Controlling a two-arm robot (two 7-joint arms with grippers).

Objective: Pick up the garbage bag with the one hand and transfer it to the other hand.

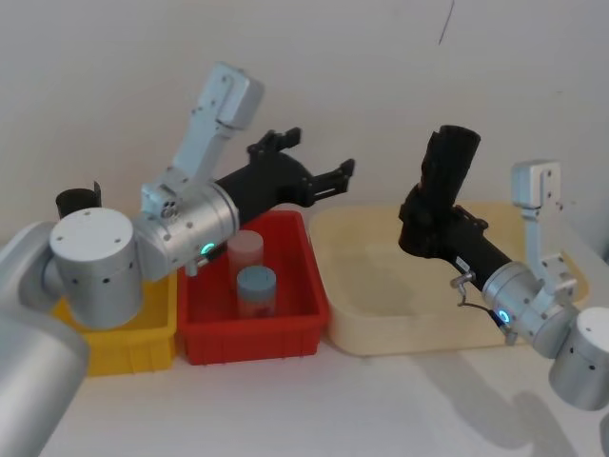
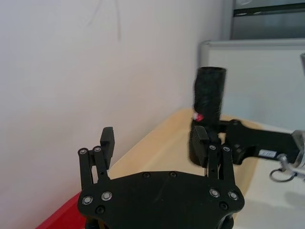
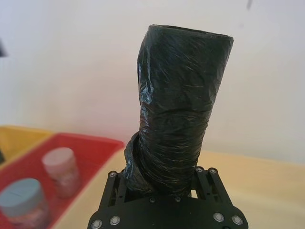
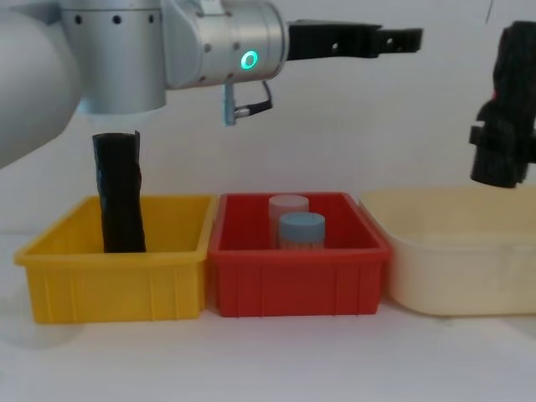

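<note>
Bag: I see the garbage bag (image 1: 447, 176) off the table, a crinkly black roll held up over the cream bin (image 4: 452, 268) and not touching it. In the head view it leans a little, with its open top end uppermost.
Right gripper: my right gripper (image 1: 423, 227) is clamped round the lower part of the bag. In the right wrist view the roll (image 3: 178, 119) rises straight out from between its fingers.
Left gripper: my left gripper (image 1: 319, 157) hangs high above the back of the red bin (image 1: 252, 338) and points across towards the bag. Its fingers are spread wide with nothing between them, as the left wrist view (image 2: 153, 140) shows.
Gap: I read the left fingertips as near the bag but apart from it, with bare wall between them in the head view.
Yellow bin: the yellow bin (image 4: 117, 276) holds a second black roll (image 4: 119, 201), which stands upright and is taller than the bin's walls.
Red bin contents: I count two jars side by side, a blue-capped jar (image 4: 301, 228) in front and a pale-capped jar (image 4: 288, 205) just behind it.
Bin order: from my left they run yellow, red, cream, and each touches the next.
</note>
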